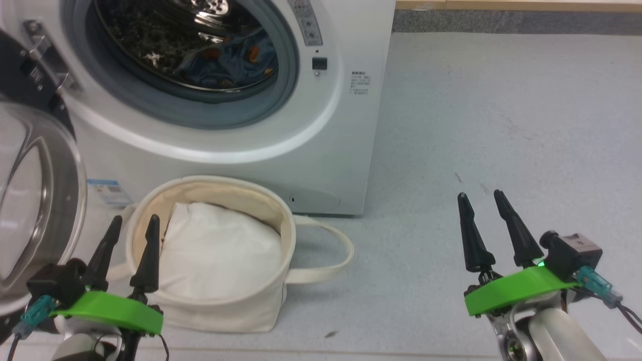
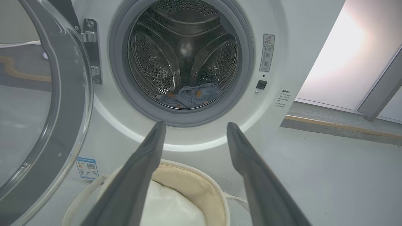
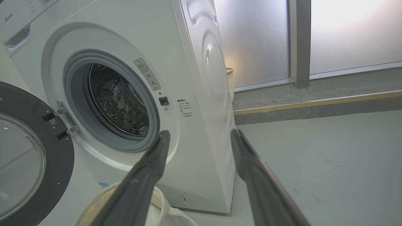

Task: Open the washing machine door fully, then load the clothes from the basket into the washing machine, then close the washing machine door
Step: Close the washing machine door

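Clothes (image 2: 188, 95) in drum (image 2: 150, 62); basket (image 1: 273, 213) holds white pad (image 1: 215, 250). Left hand (image 1: 134, 219), right hand (image 1: 480, 194) spread, empty, low: loading seemingly done, washing machine door (image 1: 30, 200) awaits closing.

The washing machine (image 1: 321, 165) is white; the clothes (image 1: 241, 62) are blue with orange prints. At 6 o'clock, the basket (image 1: 225, 311) is cream, its pad (image 1: 220, 255) white.

Black tapered fingers (image 1: 471, 240) on left end effector (image 1: 136, 217), right end effector (image 1: 479, 193); lime-green brackets (image 1: 516, 288), teal plugs (image 1: 594, 283).
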Tool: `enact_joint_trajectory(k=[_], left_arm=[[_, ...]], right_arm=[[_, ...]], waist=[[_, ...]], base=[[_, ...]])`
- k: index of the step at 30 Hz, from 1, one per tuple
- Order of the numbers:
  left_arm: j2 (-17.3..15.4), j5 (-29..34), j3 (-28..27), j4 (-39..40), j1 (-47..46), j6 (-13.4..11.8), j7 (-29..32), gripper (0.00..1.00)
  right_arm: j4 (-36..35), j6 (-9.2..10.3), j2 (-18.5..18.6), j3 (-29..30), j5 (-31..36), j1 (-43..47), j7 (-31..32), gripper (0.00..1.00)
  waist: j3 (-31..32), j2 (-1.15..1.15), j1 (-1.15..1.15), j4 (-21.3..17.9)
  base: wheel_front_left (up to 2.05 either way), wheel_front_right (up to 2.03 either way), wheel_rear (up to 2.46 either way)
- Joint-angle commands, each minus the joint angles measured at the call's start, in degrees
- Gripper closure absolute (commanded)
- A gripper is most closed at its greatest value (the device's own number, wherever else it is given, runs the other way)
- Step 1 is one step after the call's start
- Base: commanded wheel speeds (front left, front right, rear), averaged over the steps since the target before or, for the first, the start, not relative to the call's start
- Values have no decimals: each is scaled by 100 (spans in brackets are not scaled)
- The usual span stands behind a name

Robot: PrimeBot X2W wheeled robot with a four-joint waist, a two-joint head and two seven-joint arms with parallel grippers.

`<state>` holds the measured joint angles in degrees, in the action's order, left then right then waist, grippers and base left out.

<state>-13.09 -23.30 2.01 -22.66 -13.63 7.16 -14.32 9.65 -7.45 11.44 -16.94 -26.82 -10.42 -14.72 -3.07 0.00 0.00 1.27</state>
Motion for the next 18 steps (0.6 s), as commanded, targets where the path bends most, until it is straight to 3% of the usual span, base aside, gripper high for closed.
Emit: enact_joint_trajectory(k=[1, 8, 18], left_arm=[[-167, 38, -206, 188, -242, 33, -68, 0], [-151, 60, -180, 200, -193, 33, -68, 0], [-159, 109, -137, 212, -149, 33, -68, 0]], right_arm=[[-158, -3, 15, -97, -22, -183, -28, 0], [-132, -3, 13, -140, -46, -151, -28, 0], [-109, -3, 19, -184, -77, -109, -28, 0]], waist=[[12, 0, 0, 5], [71, 0, 0, 29], [122, 0, 0, 79]], base=[[-160, 160, 0], [-106, 106, 0], [-17, 17, 0]])
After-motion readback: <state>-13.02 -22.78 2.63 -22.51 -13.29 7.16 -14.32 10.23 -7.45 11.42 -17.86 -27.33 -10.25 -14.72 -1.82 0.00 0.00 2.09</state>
